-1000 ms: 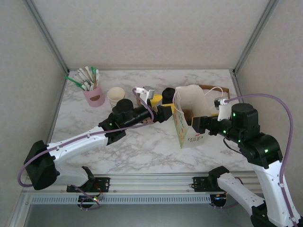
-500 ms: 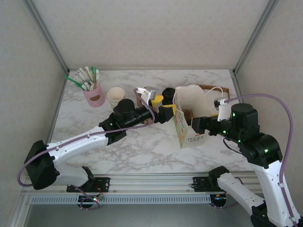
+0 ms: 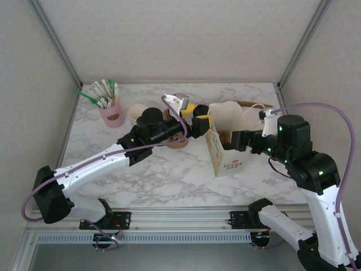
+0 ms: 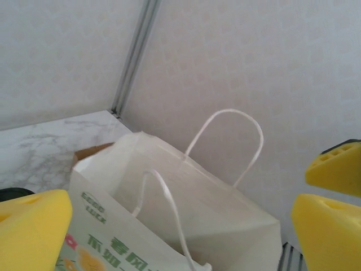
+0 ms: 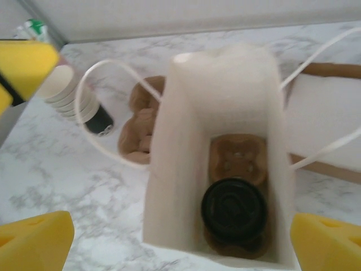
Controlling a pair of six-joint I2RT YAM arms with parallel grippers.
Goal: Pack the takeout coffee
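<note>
Top external view: a white paper bag (image 3: 225,158) with printed green lettering stands upright on the marble desk (image 3: 169,169), mouth open. The left gripper (image 3: 197,116) hangs at the bag's left upper edge; the right gripper (image 3: 237,138) is at the bag's right side.

Right wrist view: looking down into the bag (image 5: 169,169), the takeout coffee (image 5: 234,210) stands upright at the bottom, its round black lid facing up. It is seated in a brown pulp carrier (image 5: 237,158) that lies on the bag's floor. The right gripper (image 5: 180,243) has its jaws spread wide, yellow pads (image 5: 34,237) at either lower corner, nothing between them. Outside the bag, just beside its left wall, sits a second pulp carrier (image 5: 135,124).

Left wrist view: the left gripper (image 4: 180,223) has its jaws fully apart and empty, above the bag (image 4: 214,209) and its two string handles.

Other items: a stack of paper cups (image 3: 135,114) and a pink cup of stirrers (image 3: 113,114) stand at the desk's far left.
</note>
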